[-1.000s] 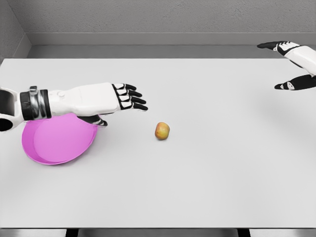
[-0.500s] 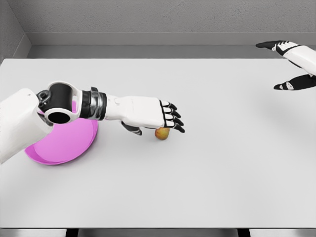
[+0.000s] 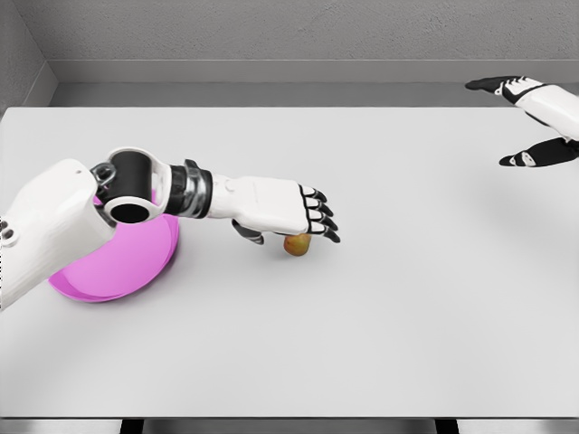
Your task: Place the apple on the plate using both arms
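Apple [image 3: 296, 244], yellow-red and small, is sitting on the white table [image 3: 362, 344] just left of the middle, and its upper part is lying hidden under the left hand [image 3: 280, 207], so only its lower part is showing. Nearest the camera, at about nine o'clock from the fruit, the pink plate [image 3: 109, 267] is resting flat on the tabletop, well apart from the apple, with the left arm's white upper segment and black elbow joint passing over its far edge. From there the left forearm is reaching toward three o'clock, ending in the hand that is hovering palm-down right over the apple; its black-tipped fingers [image 3: 318, 215] are stretching out nearly straight past the fruit and the thumb is hanging down at the apple's nine o'clock side, and whether any of them is touching it cannot be told. Farther back, at roughly two o'clock from the apple near the table's far right corner, the right hand [image 3: 529, 122] is hanging above the surface with its fingers spread wide and holding nothing.
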You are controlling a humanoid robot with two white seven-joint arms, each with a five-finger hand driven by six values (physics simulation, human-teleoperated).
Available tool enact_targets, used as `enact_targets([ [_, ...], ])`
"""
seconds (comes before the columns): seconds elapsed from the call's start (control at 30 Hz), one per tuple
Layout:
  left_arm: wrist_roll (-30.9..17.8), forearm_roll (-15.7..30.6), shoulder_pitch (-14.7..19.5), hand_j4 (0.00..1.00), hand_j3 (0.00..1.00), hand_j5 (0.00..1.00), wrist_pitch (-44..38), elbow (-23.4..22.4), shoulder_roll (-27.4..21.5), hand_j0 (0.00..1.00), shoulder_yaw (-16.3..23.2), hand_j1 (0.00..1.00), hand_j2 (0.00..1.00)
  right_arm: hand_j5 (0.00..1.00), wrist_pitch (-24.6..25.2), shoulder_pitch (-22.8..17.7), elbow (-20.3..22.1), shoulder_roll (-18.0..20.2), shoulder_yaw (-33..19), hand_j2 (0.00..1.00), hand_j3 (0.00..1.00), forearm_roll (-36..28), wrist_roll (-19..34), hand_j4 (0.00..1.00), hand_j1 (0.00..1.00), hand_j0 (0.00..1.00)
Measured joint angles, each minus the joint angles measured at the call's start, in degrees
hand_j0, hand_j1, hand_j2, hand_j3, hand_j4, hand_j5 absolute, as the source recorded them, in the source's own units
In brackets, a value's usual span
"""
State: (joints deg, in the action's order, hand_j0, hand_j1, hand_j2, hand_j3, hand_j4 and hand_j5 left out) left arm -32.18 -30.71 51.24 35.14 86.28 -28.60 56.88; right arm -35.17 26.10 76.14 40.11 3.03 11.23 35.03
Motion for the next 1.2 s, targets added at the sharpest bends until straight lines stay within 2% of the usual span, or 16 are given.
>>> enact_targets([
  [0.37,0.02,-2.53,0.0,0.92,0.92,0.92,-0.01,-0.22,1.2,0.92,1.05,0.92,0.92,1.0,0.0,-0.18,0.04,0.09,0.3,1.0,1.0,0.0,0.0,1.0,1.0,1.0],
  [0.5,0.05,-3.7,-0.09,0.87,0.87,0.87,-0.01,-0.23,1.51,0.87,1.15,0.87,0.87,1.0,0.0,-0.26,0.04,0.15,0.37,1.0,1.0,0.0,0.0,1.0,1.0,1.0],
  [0.63,0.05,-4.06,-0.09,0.88,0.88,0.88,-0.02,-0.58,1.59,0.88,1.65,0.88,0.88,1.0,0.0,-0.26,0.28,0.17,0.78,1.0,1.0,0.01,0.0,1.0,1.0,1.0],
  [0.87,0.07,-4.45,0.09,0.88,0.88,0.88,-0.01,-4.64,2.61,0.88,2.5,0.88,0.88,1.0,0.0,-0.26,0.81,0.16,1.48,1.0,1.0,0.0,0.0,1.0,1.0,1.0],
  [1.2,0.07,-5.6,0.09,0.88,0.88,0.88,-0.01,-5.36,4.07,0.88,3.14,0.88,0.88,1.0,0.0,-0.26,0.89,0.15,1.55,1.0,1.0,0.0,0.0,1.0,1.0,1.0],
])
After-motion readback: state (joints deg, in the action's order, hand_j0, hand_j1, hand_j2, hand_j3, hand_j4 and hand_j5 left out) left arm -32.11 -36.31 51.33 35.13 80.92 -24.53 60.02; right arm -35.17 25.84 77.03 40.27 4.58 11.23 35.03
